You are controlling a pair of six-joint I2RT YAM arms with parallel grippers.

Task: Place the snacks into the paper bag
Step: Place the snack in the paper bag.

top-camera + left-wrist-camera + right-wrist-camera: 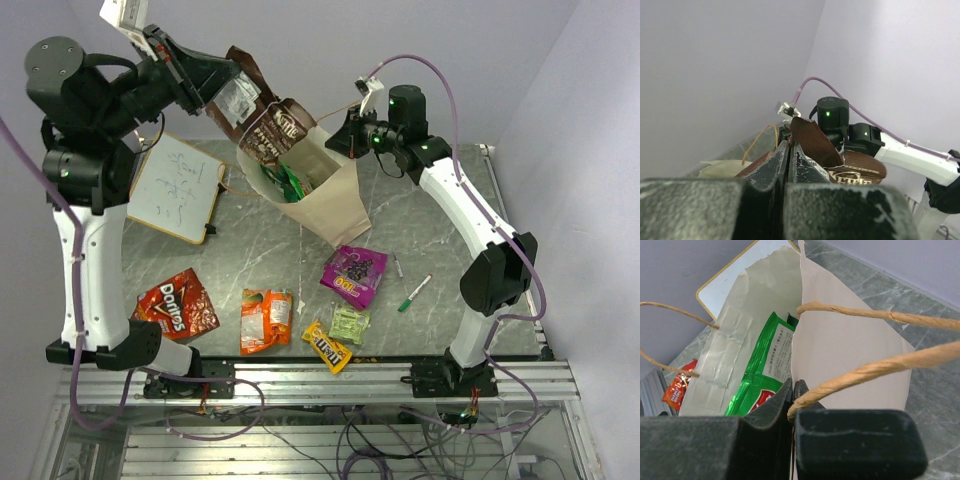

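Snack (pixel 268 128), brown, clamped in left hand (pixel 222 82) at upper centre, above paper bag (pixel 335 205); right hand (pixel 343 135) pinches bag's rim. Lower it well into the mouth before releasing.

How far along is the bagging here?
Done: a green bag sits inside the paper bag. In hand: the left hand holds the brown bag over it; the right hand pinches its rim. Left: Doritos, orange bag, M&M's, pale packet, purple pouch.
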